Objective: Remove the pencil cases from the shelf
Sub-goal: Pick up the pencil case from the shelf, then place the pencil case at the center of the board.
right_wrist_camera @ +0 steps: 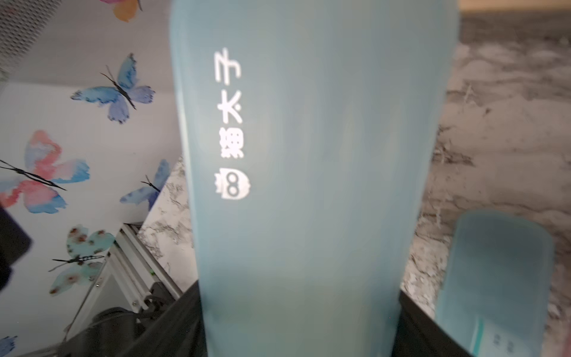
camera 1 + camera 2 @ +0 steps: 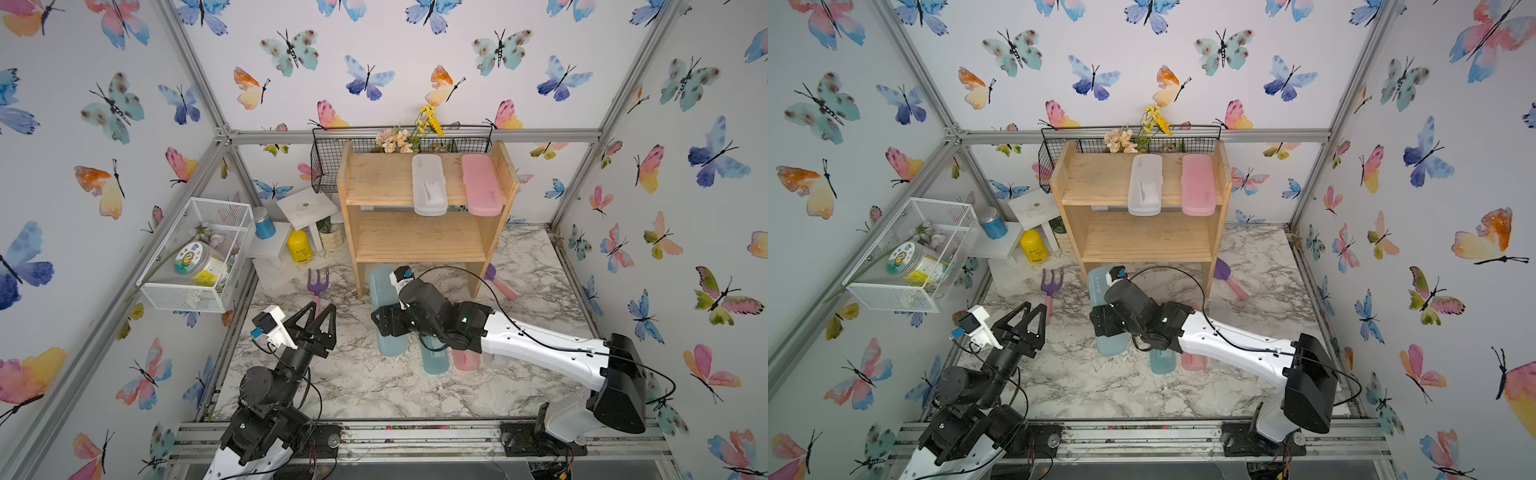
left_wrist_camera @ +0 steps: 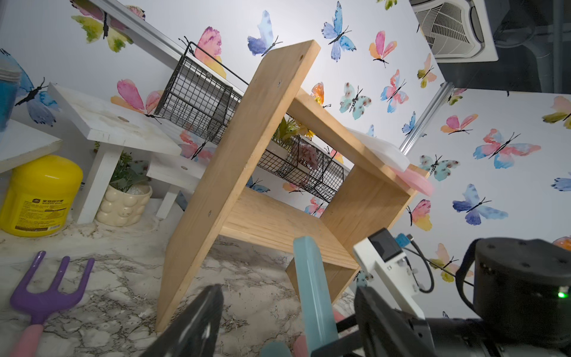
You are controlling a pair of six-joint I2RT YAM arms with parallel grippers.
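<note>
- Right fingers (image 1: 185, 327): clamped across a teal pencil case (image 1: 309, 154), which ran out past the fingertips.
- Left fingers (image 3: 197, 324): spread, nothing between them.
- White pencil case (image 2: 429, 185), pink pencil case (image 2: 482, 185): lay on the top tier of the shelf (image 2: 374, 183), well beyond both pairs of fingers.
- Second teal pencil case (image 1: 500, 278): lay on the tabletop (image 2: 353, 386), just beside the right fingers.

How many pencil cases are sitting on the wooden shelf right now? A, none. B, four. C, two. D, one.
C: a white case and a pink case lie side by side on the top board of the shelf.
</note>
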